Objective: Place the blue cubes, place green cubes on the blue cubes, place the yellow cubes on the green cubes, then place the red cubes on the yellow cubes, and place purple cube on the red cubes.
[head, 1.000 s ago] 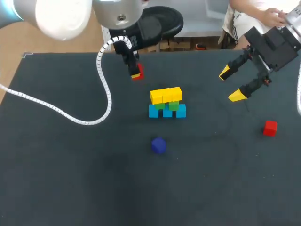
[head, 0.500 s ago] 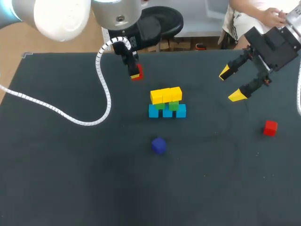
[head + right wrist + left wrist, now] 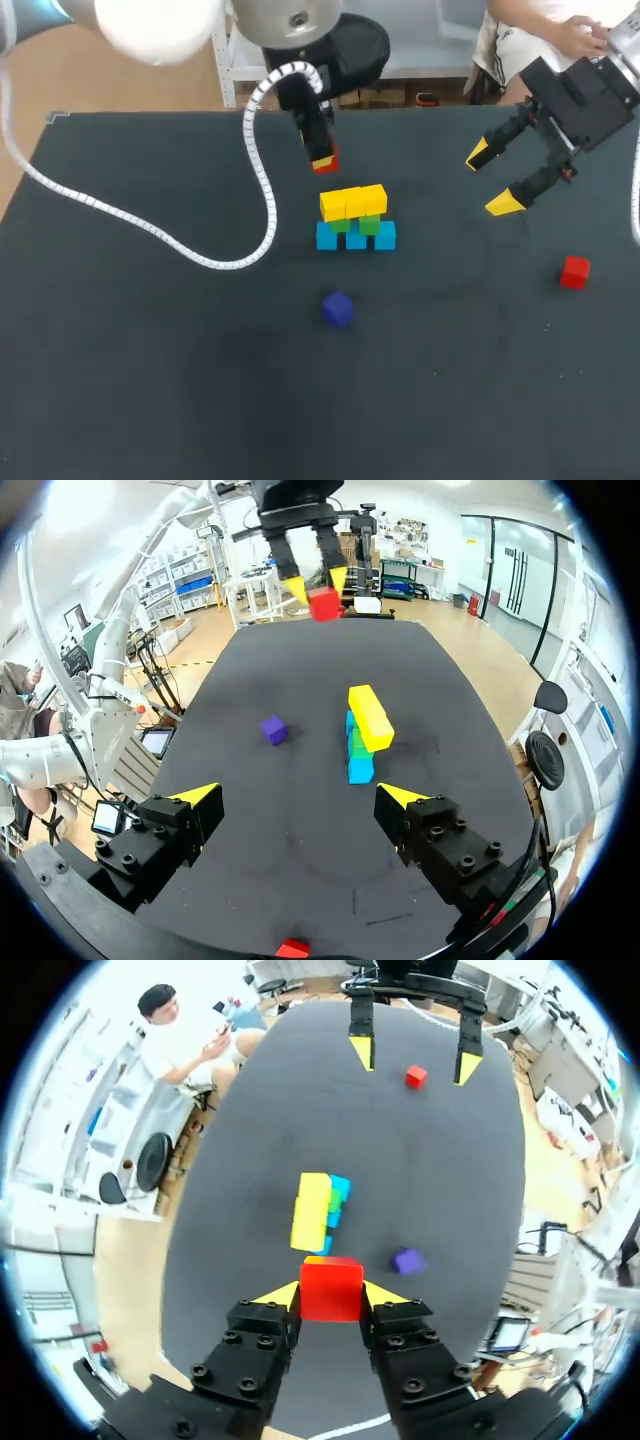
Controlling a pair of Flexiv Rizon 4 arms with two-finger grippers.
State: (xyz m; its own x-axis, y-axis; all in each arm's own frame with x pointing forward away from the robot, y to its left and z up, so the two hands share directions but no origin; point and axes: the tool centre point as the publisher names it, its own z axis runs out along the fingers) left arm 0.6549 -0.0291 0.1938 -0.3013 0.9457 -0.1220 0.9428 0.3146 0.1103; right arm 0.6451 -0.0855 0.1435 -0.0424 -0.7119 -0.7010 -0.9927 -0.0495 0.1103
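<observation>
At the table's middle stands a stack: a row of blue cubes (image 3: 356, 237), green cubes (image 3: 355, 224) on them, and yellow cubes (image 3: 353, 201) on top. My left gripper (image 3: 323, 158) hangs just behind and above the stack, shut on a red cube (image 3: 331, 1287). A second red cube (image 3: 574, 271) lies at the right. The purple cube (image 3: 337, 308) sits in front of the stack. My right gripper (image 3: 492, 178) hovers open and empty at the far right, its yellow fingertips (image 3: 399, 795) wide apart.
A white coiled cable (image 3: 150, 235) from my left arm trails across the table's left half. The dark table top (image 3: 200, 400) is bare in front of the purple cube. The stack (image 3: 362, 730) lies ahead of my right gripper.
My left gripper, still holding the red cube, has moved right and slightly nearer, from behind-left of the stack to just behind it. The right arm has stayed still.
</observation>
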